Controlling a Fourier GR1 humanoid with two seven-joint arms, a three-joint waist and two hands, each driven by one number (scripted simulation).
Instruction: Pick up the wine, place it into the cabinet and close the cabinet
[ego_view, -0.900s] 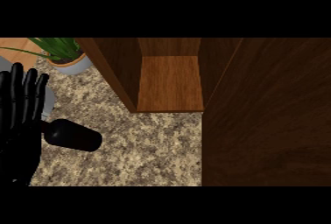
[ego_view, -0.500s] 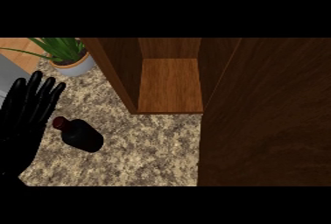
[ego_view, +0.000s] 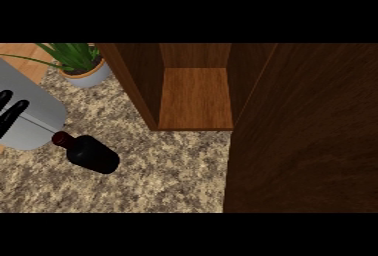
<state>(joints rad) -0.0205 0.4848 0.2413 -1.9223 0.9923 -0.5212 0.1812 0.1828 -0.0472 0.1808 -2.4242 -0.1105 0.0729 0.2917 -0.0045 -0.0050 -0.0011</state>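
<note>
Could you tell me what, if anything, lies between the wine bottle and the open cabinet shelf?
Nothing visible does. The wine bottle lies on its side on bare granite counter, left of the cabinet, whose shelf is open toward it. The potted plant stands farther back, off that path.

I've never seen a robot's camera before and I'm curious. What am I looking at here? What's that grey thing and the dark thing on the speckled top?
You are looking down through the robot's head, as if its eyes were a camera pointed at a kitchen counter. The big grey shape at the left is an object standing on the counter, and the black bits in front of it are the robot's left hand, with straight fingers holding nothing. The right hand is out of the picture. The dark thing lying on its side is a wine bottle, just beside the grey object. Behind it stands a potted plant. The brown wooden box is a cabinet, open, with nothing on the shelf you can see. The wide brown board at the right is probably its open door.
</note>
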